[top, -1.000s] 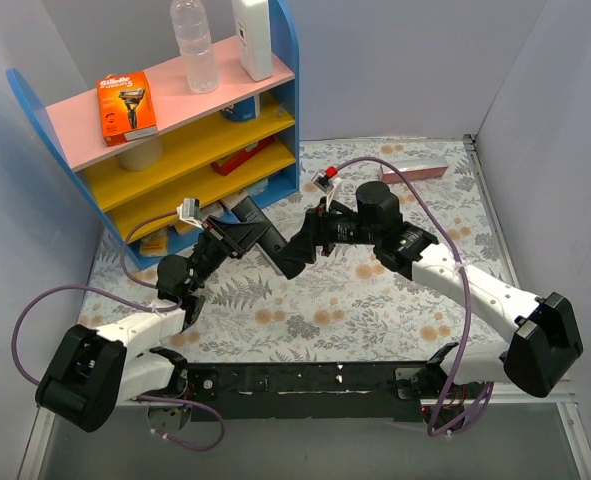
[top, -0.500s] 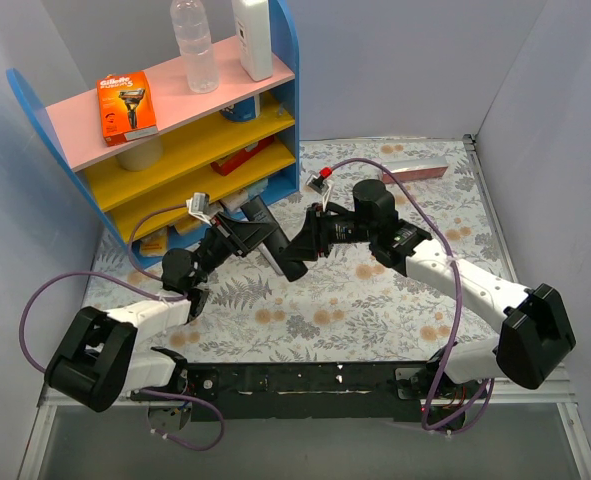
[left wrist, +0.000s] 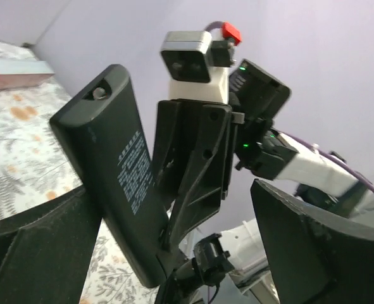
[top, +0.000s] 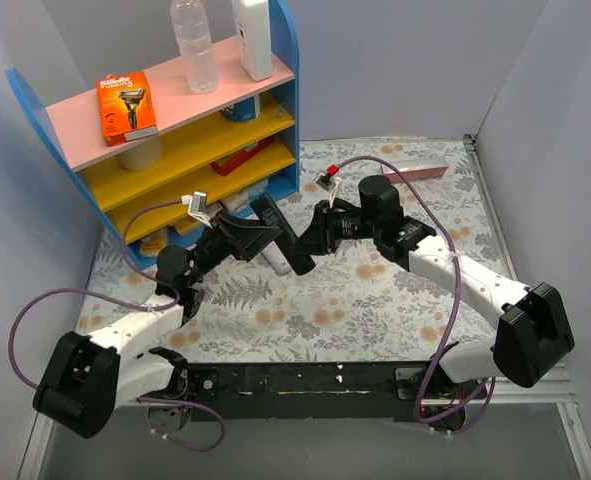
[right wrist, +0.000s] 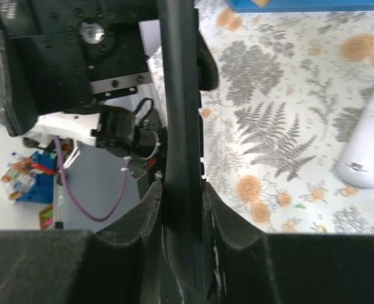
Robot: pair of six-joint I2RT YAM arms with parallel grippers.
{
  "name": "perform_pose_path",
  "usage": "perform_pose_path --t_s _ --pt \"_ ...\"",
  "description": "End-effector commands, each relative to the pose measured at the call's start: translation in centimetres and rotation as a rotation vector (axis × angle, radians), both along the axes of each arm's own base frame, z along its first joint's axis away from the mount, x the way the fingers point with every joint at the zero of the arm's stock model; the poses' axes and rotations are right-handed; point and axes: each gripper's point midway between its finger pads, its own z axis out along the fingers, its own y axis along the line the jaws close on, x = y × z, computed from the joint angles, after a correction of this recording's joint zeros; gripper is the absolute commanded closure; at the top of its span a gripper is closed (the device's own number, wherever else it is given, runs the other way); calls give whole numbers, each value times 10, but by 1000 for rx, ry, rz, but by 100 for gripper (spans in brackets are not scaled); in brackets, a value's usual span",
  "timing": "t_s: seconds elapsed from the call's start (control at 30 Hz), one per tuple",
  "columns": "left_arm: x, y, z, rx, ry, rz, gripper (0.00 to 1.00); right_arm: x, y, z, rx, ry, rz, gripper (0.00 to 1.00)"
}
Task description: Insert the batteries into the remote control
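A black remote control [top: 280,230] hangs above the floral cloth between the two arms. My right gripper [top: 311,246] is shut on it; in the right wrist view the remote [right wrist: 181,126] stands edge-on, pinched between both pads at the gripper [right wrist: 183,209]. My left gripper [top: 247,238] stands open, its wide-spread fingers [left wrist: 41,253] flanking the remote [left wrist: 120,183] without touching it. The remote's back with white print faces the left wrist camera. The batteries are out of view.
A blue shelf unit [top: 285,110] with pink and yellow boards stands at back left, carrying an orange razor box [top: 127,105] and bottles [top: 193,45]. A white object [top: 276,262] lies on the cloth under the remote. A pink box [top: 415,168] lies at the back.
My left gripper has let go of the remote and opened wide. My right gripper has closed on the remote and now holds it.
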Motion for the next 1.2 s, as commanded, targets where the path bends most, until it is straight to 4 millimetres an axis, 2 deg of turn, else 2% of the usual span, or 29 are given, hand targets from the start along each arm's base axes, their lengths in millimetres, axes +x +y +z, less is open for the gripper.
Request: perform_pose_path --t_s 0.0,0.03,0.07,0.1,0.13,0.17,0.23,0.27,0.37,0.43,0.47,0.53,0.57,0.6,0.63,0.67,0.8,0.9,0.93,1.0,1.03,1.07,1.17 --pt "31 14 -29 221 36 211 2 30 -21 0 -62 -98 -135 99" --pt "34 23 -27 243 36 274 2 35 -32 -17 -118 -59 -177 99" --pt "41 31 -46 321 107 326 2 47 -40 -29 -164 -61 -243 99" --pt "51 45 -51 344 142 424 2 52 -47 -41 -195 -41 -275 99" --pt "48 54 -45 351 135 468 2 58 -58 -60 -234 -2 -317 99" --pt "49 63 -55 409 160 504 2 63 -65 -77 -267 41 -354 99" --pt "49 78 -51 435 164 586 2 73 -77 -97 -295 98 -414 99" --pt "45 90 -53 457 186 632 2 77 -82 -115 -315 133 -440 99" --pt "39 111 -48 505 183 720 2 87 -84 -140 -321 235 -494 99" --pt "35 123 -43 533 178 771 2 92 -83 -149 -331 281 -511 99" --pt "32 128 -45 555 189 784 2 94 -84 -163 -359 317 -518 99" --pt "27 139 -30 550 164 828 2 103 -82 -168 -354 335 -531 99" --pt "24 143 -33 567 176 841 2 104 -82 -180 -373 358 -535 99" --pt "21 148 -29 566 174 860 2 107 -82 -182 -368 356 -536 99" --pt "20 151 -24 570 175 876 2 109 -84 -193 -381 381 -537 99" --pt "19 159 -30 597 207 905 2 109 -84 -198 -383 401 -529 99" --pt "14 170 -25 619 240 948 2 111 -95 -220 -410 467 -537 99" --pt "12 186 -24 591 294 1030 2 111 -109 -233 -442 483 -573 81" --pt "11 190 -24 585 305 1045 2 111 -116 -235 -448 486 -588 68" --pt "9 200 -21 582 331 1094 2 111 -125 -236 -468 483 -607 57" --pt "8 204 -20 586 340 1115 2 113 -132 -232 -467 474 -627 46" --pt "7 207 -24 607 360 1124 2 112 -138 -233 -484 470 -647 42" --pt "5 218 -16 608 370 1184 2 110 -159 -227 -534 453 -692 30"
